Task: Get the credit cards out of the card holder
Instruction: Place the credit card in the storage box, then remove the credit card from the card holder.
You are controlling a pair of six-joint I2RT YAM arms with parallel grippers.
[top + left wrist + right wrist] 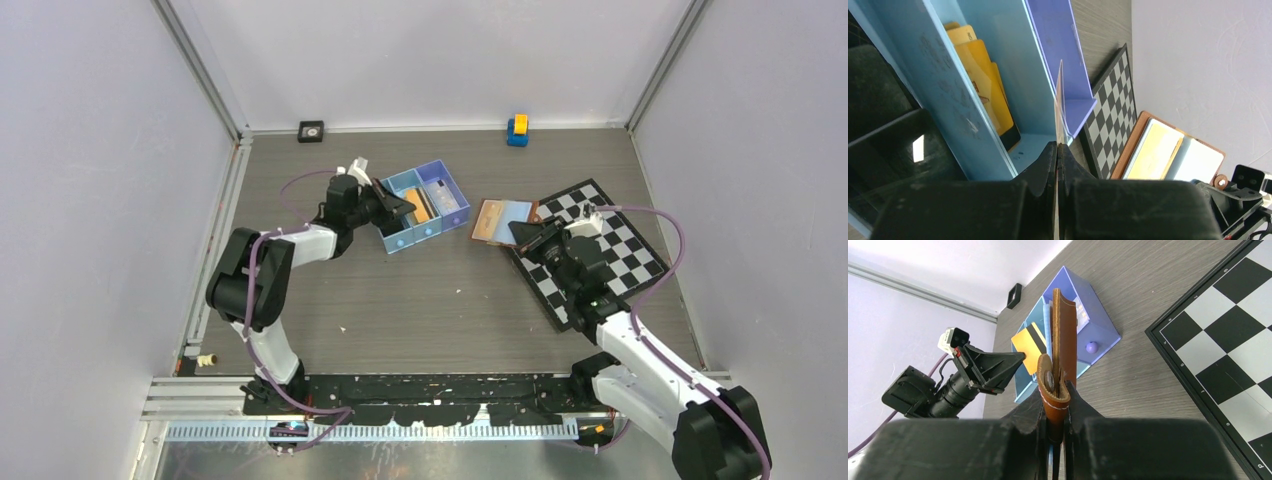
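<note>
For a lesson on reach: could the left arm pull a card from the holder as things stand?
Probably not yet: the left claw is shut on a card at the tray. The holder, in the right claw, lies open and unobstructed.

Blue three-compartment tray [455, 205] is sitting directly ahead of the left jaws, and further ahead of the right jaws. Chequered board [630, 245] is lying flat just right of the right jaws. Blue-and-yellow block [517, 130] and small black square [311, 131] are sitting by the far wall, well apart from both.
</note>
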